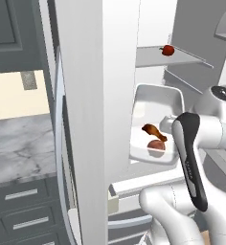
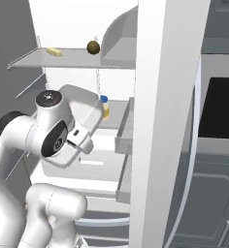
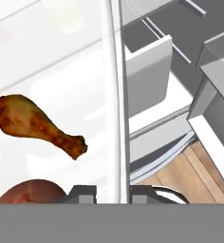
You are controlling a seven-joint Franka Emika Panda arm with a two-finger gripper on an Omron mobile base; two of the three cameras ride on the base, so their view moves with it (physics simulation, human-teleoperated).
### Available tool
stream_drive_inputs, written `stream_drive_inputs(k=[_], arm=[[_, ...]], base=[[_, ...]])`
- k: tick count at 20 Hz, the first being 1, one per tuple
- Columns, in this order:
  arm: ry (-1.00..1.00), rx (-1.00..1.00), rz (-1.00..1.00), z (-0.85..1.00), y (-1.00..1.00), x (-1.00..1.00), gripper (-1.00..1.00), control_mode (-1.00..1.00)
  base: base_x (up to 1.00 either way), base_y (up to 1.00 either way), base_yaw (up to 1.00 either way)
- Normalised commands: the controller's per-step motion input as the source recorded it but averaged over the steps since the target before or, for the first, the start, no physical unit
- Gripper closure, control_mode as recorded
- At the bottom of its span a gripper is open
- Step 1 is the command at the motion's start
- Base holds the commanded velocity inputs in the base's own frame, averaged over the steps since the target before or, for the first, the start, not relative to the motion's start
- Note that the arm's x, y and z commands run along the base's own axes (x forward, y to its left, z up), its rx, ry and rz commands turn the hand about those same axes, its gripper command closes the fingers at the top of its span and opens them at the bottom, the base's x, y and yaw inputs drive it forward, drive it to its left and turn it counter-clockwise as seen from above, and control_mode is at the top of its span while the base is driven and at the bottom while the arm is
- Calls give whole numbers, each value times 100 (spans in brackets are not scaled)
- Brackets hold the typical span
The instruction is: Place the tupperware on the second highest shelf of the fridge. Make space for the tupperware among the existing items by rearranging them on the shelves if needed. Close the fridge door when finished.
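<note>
The tupperware (image 1: 155, 103) is held tilted on edge in front of the open fridge (image 1: 86, 119), its open side showing a brown drumstick (image 1: 154, 131) and a small red round food (image 1: 156, 144). My gripper (image 3: 113, 193) is shut on the tub's rim (image 3: 116, 95), which runs up between the fingertips (image 3: 85, 191). In the right base view the tub's back (image 2: 85, 107) rises above the hand (image 2: 81, 138). A red apple-like fruit (image 1: 167, 50) lies on a shelf (image 1: 182, 58). A brown round fruit (image 2: 92, 47) sits on a shelf (image 2: 34, 60). The blue-lidded jar (image 2: 105, 106) stands one shelf lower, behind the tub.
A small yellow block (image 2: 54, 52) lies left of the brown fruit. The open fridge doors (image 2: 167, 121) flank the arm on both sides. Door bins (image 3: 147, 76) and a pulled-out drawer (image 2: 125, 131) sit close by. A marble counter (image 1: 19, 148) with drawers lies to the left.
</note>
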Motion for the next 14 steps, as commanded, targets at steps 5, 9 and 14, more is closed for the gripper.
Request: stream_drive_inputs(k=[5, 9, 14], arm=[[12, 0, -3, -12, -12, 0, 100, -100], [17, 0, -21, -19, -19, 4, 100, -100], [19, 0, -32, -8, -13, 29, 100, -100]], base=[[0, 0, 0], [0, 0, 0], [0, 0, 0]])
